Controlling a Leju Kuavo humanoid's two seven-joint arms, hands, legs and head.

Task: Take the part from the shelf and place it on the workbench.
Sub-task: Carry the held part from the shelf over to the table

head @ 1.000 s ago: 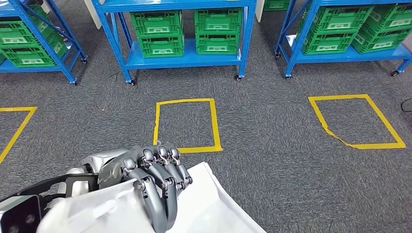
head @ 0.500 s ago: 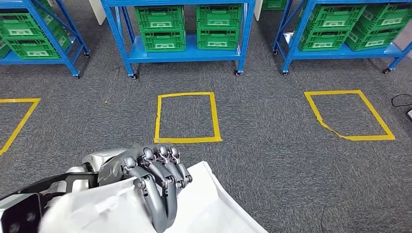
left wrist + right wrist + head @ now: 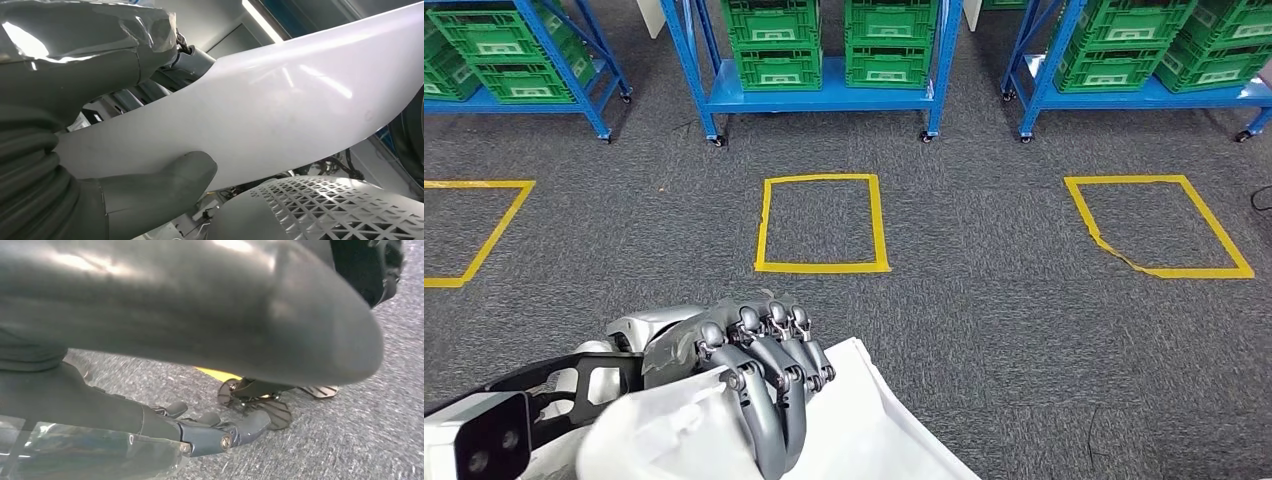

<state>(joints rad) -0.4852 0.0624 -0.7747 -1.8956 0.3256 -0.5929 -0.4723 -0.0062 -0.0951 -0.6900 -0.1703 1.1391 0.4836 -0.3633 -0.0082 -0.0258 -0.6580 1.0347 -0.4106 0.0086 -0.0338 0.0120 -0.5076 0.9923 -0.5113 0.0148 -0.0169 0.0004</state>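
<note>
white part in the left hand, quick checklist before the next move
1. Hold: left hand grips the white curved plastic part, dark fingers over its edge, grey thumb pressed beneath. Ok.
2. Part free of the blue metal shelves holding green plastic crates: yes, they stand far across the grey carpet. Ok.
3. Floor ahead around the yellow tape square: nothing lying on it. Ok.
4. Workbench in sight: cannot tell.
5. Right hand free: hangs near the floor, holding nothing. Ok.
</note>
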